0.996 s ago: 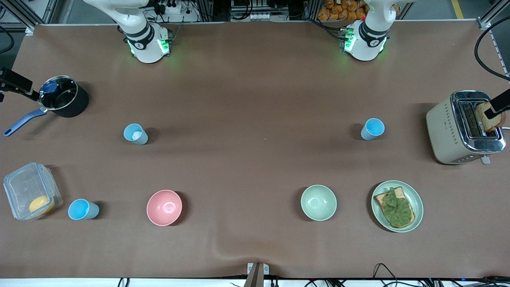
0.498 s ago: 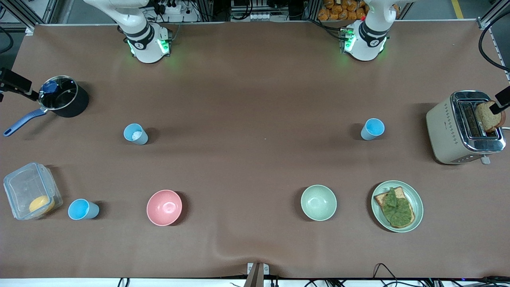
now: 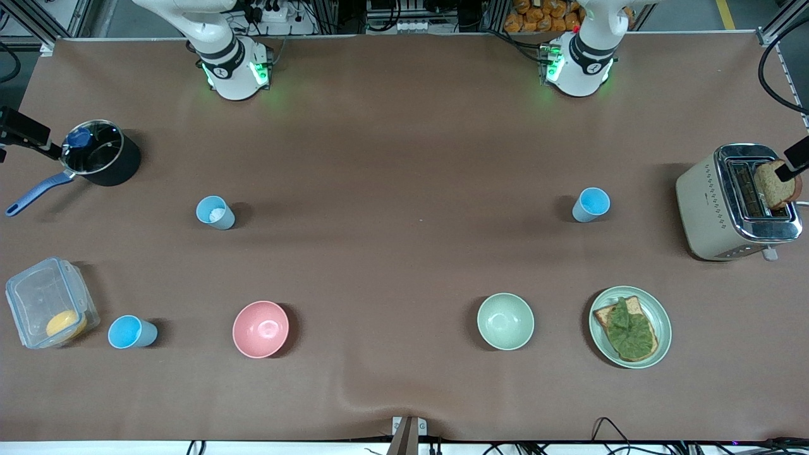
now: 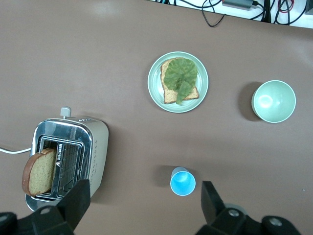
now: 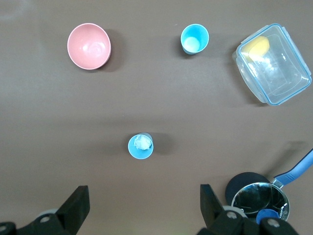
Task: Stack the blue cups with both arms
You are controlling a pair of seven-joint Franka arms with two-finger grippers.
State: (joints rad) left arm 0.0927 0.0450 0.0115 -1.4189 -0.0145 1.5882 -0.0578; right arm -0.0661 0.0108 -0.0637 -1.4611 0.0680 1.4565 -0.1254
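Three blue cups stand upright, well apart on the desk [image 3: 404,126] — one [image 3: 591,205] near the toaster [image 3: 736,202], one [image 3: 215,212] holding something white, one [image 3: 131,332] beside the box [image 3: 50,302]. Both pincers — left [image 4: 142,203], right [image 5: 142,203] — hang high above, wide, holding nothing.
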